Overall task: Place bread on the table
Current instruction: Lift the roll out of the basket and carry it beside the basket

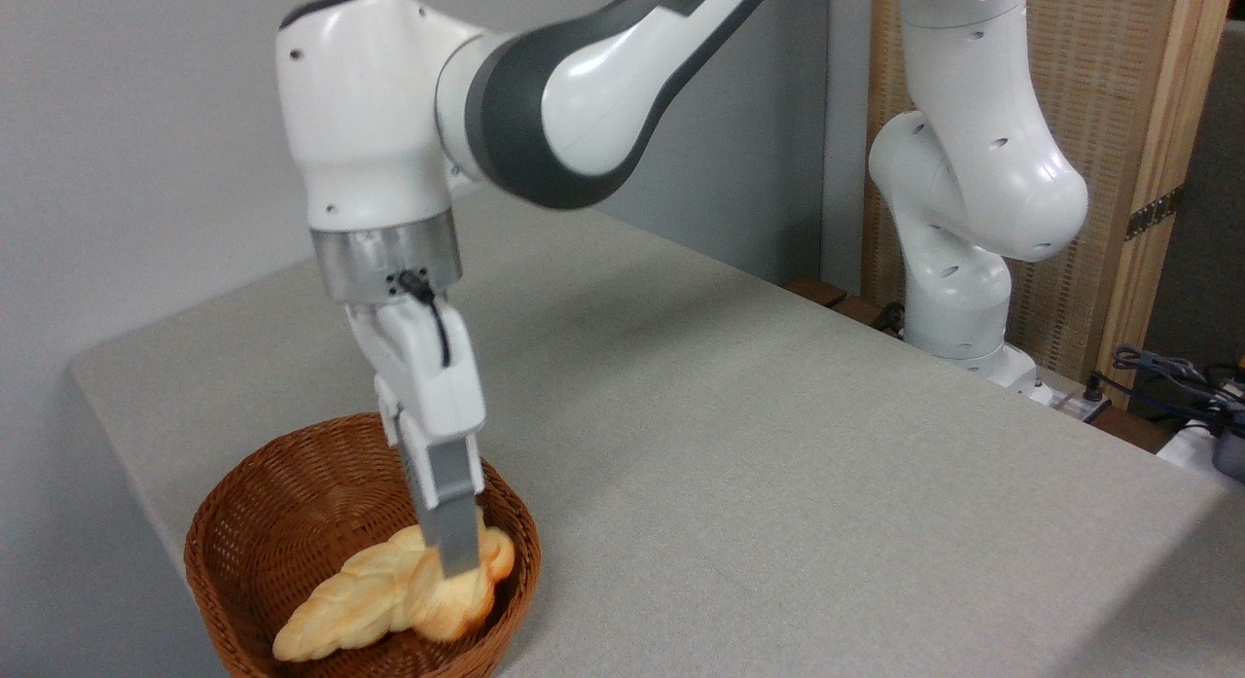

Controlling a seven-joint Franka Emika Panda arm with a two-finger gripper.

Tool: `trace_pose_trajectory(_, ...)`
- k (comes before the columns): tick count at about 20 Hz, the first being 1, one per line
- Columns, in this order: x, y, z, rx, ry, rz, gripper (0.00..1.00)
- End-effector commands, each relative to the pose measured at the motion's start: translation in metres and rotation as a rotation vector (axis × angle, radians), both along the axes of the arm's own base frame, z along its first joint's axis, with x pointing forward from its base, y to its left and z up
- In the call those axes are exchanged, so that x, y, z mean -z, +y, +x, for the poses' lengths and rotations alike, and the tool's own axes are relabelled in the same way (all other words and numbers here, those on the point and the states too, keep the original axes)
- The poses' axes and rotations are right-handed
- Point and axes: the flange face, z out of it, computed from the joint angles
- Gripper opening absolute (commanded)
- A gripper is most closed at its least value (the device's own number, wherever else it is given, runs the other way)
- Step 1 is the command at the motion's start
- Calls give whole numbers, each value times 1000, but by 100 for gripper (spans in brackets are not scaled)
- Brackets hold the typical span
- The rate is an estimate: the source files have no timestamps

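Camera view from above one corner shows the table (778, 445), grey-beige, its broad middle and everything from twelve to four o'clock lying bare, with the near edge slanting off at the lower right. White arm (545, 94) arches over from the upper right and drops toward seven o'clock. Wicker basket (229, 522) sits hard by the table's lower-left edge, its bottom cut off. Inside lies a long braided loaf (340, 610), and against its right end the bread (472, 590), a golden bun, mostly covered. Gripper (455, 561) reaches down into the basket at the bun; only one grey finger (449, 503) faces me, so I cannot tell how wide the jaws stand or whether they grasp it.
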Motion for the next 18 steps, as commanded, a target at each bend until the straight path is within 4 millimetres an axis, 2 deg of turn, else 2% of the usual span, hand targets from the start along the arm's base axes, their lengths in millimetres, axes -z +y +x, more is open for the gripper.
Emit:
trace_pose_trajectory(1, -44, 20, -33, -78, 52, -120, 45)
trace_pose_trajectory(2, -54, 31, -40, -103, 56, -145, 45)
trace_pose_trajectory(4, -66, 32, -54, -116, 93, -192, 45)
trace_pose_trajectory(7, -66, 31, -71, -121, 191, -202, 49)
trace_pose_trajectory(8, -63, 31, -74, -123, 222, -203, 60)
trace_pose_trajectory(9, -60, 30, -76, -122, 245, -202, 78)
trace_pose_trajectory(10, -55, 30, -78, -125, 265, -202, 92)
trace_pose_trajectory(11, -51, 29, -78, -126, 278, -201, 100)
trace_pose_trajectory(18, -40, 19, -76, -111, 298, -194, 100)
